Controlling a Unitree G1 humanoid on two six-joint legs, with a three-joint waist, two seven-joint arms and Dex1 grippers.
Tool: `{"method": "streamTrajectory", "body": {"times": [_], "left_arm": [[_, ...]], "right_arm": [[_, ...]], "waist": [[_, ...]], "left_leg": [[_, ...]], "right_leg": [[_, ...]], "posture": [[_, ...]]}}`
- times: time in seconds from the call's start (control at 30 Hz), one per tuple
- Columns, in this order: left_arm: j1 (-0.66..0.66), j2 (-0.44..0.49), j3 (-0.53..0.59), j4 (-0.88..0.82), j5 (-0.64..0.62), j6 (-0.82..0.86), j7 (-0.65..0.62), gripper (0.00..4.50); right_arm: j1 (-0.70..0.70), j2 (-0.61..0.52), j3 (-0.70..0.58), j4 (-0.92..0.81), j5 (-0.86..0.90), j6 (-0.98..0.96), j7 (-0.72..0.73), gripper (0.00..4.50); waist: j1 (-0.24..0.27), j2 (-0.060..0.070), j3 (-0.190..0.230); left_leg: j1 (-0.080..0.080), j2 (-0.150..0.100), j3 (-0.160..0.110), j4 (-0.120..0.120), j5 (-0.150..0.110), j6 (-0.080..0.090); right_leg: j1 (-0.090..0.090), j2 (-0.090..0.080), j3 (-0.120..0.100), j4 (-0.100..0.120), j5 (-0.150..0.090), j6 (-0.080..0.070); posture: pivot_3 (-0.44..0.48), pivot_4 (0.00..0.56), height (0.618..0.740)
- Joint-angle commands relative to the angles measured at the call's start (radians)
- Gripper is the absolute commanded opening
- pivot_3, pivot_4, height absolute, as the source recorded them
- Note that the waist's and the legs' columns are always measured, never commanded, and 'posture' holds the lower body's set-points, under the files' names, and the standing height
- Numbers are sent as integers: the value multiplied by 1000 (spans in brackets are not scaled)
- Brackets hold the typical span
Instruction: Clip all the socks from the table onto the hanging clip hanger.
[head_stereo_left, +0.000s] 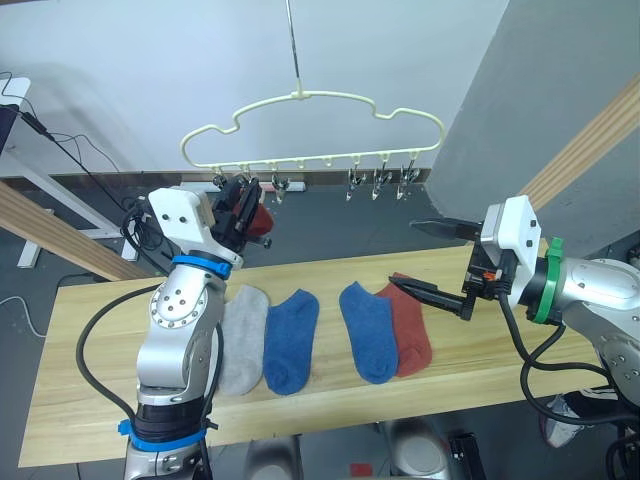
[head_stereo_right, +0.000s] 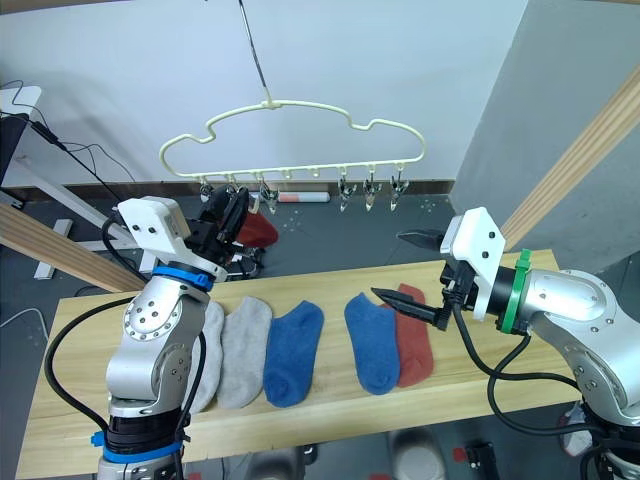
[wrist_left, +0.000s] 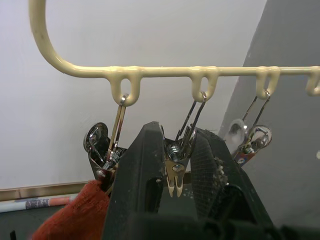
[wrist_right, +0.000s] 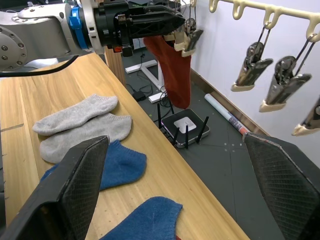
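One red sock already hangs from a clip at the left end of the hanger, where the left gripper squeezes the next clip — five socks wait on the table, and the right gripper hovers wide open, empty, over the other red sock

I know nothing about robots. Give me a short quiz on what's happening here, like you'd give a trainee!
1. How many socks lie on the table?
2. True or false: a rust-red sock hangs from a clip on the clip hanger.
3. The right gripper, above the table, is: A) open and holding nothing, B) shut on a blue sock, C) squeezing a clip.

Key: 1) five: two grey, two blue, one rust-red. 2) true. 3) A.
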Motion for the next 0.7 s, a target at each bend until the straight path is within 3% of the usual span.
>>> {"method": "streamTrajectory", "body": {"times": [0.03,0.27,0.3,0.5,0.7], "left_arm": [[4,-7,23,-52,-10,-3,11,656],[3,-20,33,-55,-29,-10,5,656],[3,-20,32,-55,-28,-7,4,1362],[1,-19,25,-58,-17,5,13,3115],[4,1,3,-70,33,-5,16,3115]], "right_arm": [[6,-7,-11,-23,-2,-22,4,4500],[5,-7,-10,-24,-2,-21,2,4500],[5,-7,-10,-24,-3,-21,2,4500],[7,-9,-13,-26,0,-19,3,4500],[6,-14,-20,-24,8,-15,7,4500]], "waist": [[0,0,0],[0,0,0],[0,0,0],[0,0,0],[0,0,0]], "left_leg": [[0,0,0,0,0,0],[0,0,0,0,0,0],[0,0,0,0,0,0],[0,0,0,0,0,0],[0,0,0,0,0,0]], "right_leg": [[0,0,0,0,0,0],[0,0,0,0,0,0],[0,0,0,0,0,0],[0,0,0,0,0,0],[0,0,0,0,0,0]], "posture": [[-272,341,737],[-272,341,737],[-272,341,737],[-271,343,737],[-271,344,737]]}}
